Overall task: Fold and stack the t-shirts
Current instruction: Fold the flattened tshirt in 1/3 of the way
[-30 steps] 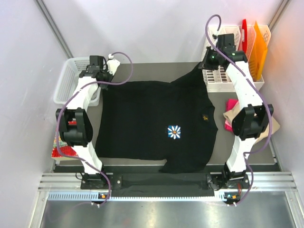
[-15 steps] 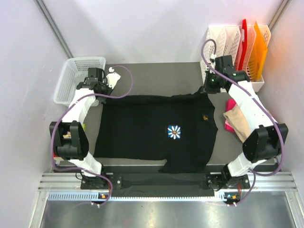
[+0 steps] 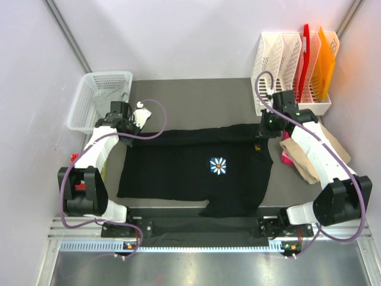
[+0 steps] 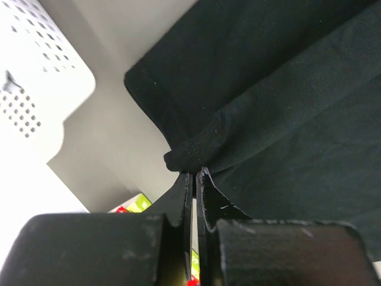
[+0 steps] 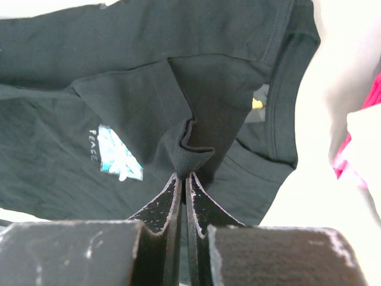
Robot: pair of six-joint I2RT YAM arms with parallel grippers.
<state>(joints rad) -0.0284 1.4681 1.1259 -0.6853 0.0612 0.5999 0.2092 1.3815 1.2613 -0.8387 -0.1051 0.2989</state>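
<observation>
Evidently the first fold is under way: the black t-shirt (image 3: 190,173) lies on the table (image 3: 196,98), its far edge doubled toward the daisy print (image 3: 218,165), with more folds and stacking left. The left gripper (image 4: 194,174) and right gripper (image 5: 183,176) have jaws clamped on that edge either side of the daisy print; tan and pink shirts (image 3: 299,162) lie folded right of it.
</observation>
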